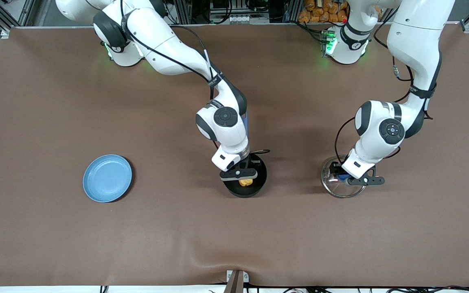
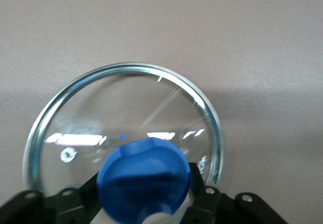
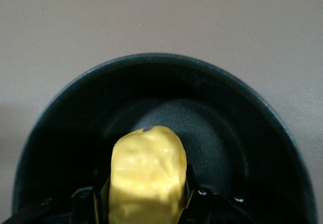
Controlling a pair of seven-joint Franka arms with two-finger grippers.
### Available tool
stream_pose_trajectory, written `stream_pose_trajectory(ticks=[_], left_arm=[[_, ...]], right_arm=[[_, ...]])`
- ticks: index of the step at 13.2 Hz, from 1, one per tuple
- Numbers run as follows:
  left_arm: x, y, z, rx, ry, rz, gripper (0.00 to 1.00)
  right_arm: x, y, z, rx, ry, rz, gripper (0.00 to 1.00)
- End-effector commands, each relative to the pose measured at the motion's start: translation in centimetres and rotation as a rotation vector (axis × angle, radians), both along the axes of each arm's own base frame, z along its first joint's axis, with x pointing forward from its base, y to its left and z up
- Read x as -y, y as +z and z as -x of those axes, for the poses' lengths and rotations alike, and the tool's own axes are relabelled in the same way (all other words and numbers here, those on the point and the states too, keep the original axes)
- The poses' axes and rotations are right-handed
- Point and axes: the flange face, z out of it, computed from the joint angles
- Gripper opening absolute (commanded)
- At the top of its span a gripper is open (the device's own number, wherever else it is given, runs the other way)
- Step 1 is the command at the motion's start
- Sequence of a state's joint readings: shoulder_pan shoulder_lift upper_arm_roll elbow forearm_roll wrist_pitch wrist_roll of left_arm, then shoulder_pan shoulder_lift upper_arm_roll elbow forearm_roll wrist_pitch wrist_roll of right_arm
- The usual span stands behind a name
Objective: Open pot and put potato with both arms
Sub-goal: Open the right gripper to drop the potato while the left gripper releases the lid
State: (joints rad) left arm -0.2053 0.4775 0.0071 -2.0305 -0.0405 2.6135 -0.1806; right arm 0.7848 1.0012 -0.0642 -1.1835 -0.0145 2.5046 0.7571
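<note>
The black pot stands open at the middle of the table, its blue handle mostly hidden under the right arm. My right gripper is shut on the yellow potato and holds it inside the pot's rim. In the right wrist view the potato sits between the fingers over the pot's dark floor. My left gripper is opening around the blue knob of the glass lid, down at the table toward the left arm's end. I cannot tell whether the lid touches the table.
A flat light-blue plate lies toward the right arm's end of the table, about as near to the front camera as the pot. Brown table cloth lies between the pot and the front edge.
</note>
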Motion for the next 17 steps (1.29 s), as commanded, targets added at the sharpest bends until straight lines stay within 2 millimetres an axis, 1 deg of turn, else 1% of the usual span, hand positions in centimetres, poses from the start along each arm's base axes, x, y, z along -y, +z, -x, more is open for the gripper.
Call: stream_pose_trajectory(ticks=[1,2,3,4,5,6,7,10,12,13,14,15,16,17], left_arm=[[0.1,-0.3,-0.2,0.017,-0.020,-0.006,0.84],[0.2,-0.1,-0.2,0.019,-0.020,-0.004,0.86],[0.1,0.0,-0.2,0.019,-0.020,-0.006,0.87],[0.3,0.3,-0.2,0.023,-0.026,-0.009,0.87],[0.2,1.0,-0.3,0.028,-0.032,-0.014,0.87],[0.1,2.2,-0.2,0.024,-0.031,-0.017,0.87],[-0.1,3.9,-0.1,0.007,-0.033,-0.022,0.88],[-1.2,10.2,0.2,0.009,-0.036,-0.045,0.88],[-1.4,14.6,0.7,0.015,-0.030,-0.044,0.88],[-1.7,17.0,0.8,0.021,-0.026,-0.044,0.88],[-1.8,19.4,1.0,0.022,-0.022,-0.044,0.88],[-1.8,22.1,1.3,0.009,-0.015,-0.046,0.89],[-1.8,25.1,1.8,-0.009,-0.015,-0.050,0.96],[-2.0,27.9,2.3,-0.033,-0.016,-0.055,0.98]], right_arm=[[-0.6,0.5,-0.6,0.031,-0.011,-0.002,0.09],[-0.6,0.5,-0.6,0.030,-0.011,0.000,0.28],[-0.6,0.5,-0.6,0.031,-0.011,-0.002,0.75],[-0.6,0.6,-0.6,0.033,-0.010,0.002,1.00],[-0.2,0.7,-0.9,0.045,-0.005,0.021,1.00],[-0.2,1.3,-1.0,0.054,0.002,0.029,1.00],[-0.1,1.9,-1.1,0.058,0.003,0.027,1.00],[0.5,5.7,-1.6,0.046,-0.011,0.036,1.00],[1.3,8.8,-1.8,0.014,-0.027,0.065,1.00],[2.1,9.6,-2.2,-0.007,-0.044,0.076,1.00],[2.9,11.9,-2.5,-0.010,-0.058,0.071,1.00],[4.2,13.9,-3.1,-0.025,-0.074,0.080,1.00],[5.7,15.7,-3.5,-0.048,-0.082,0.098,1.00],[7.9,18.0,-4.4,-0.060,-0.097,0.109,1.00]])
